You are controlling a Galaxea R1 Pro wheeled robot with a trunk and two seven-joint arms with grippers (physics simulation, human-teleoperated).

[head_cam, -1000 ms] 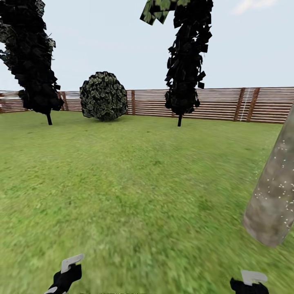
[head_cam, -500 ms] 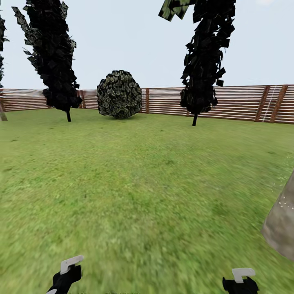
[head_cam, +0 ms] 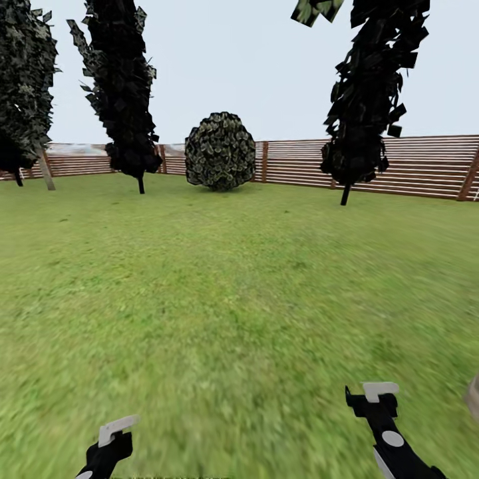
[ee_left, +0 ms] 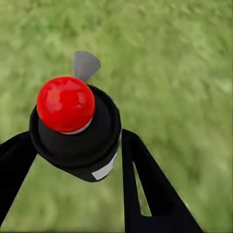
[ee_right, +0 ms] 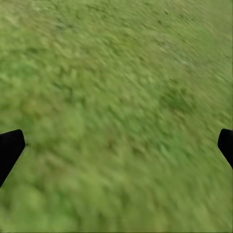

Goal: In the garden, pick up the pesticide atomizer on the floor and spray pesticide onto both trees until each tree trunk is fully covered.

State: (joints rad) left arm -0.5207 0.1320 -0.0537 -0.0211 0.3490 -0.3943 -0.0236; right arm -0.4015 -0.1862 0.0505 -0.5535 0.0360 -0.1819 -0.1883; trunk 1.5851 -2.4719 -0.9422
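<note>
My left gripper is shut on the pesticide atomizer, a black sprayer with a red ball on top and a pale strip on its side. In the head view that gripper sits at the bottom left over the grass floor. My right gripper is held up at the bottom right. Its wrist view shows it open, fingertips far apart over blurred grass. A grey sliver of a tree trunk shows at the right edge, with blocky green leaves overhead.
A brown slatted fence closes off the far side of the lawn. In front of it stand two dark thin-trunked conifers, a round bush, and at the far left a leafy tree with a pale leaning trunk.
The whole view has swung left, so the speckled trunk slid off to the right edge and another tree came in at the left. My right gripper has risen higher into view.
</note>
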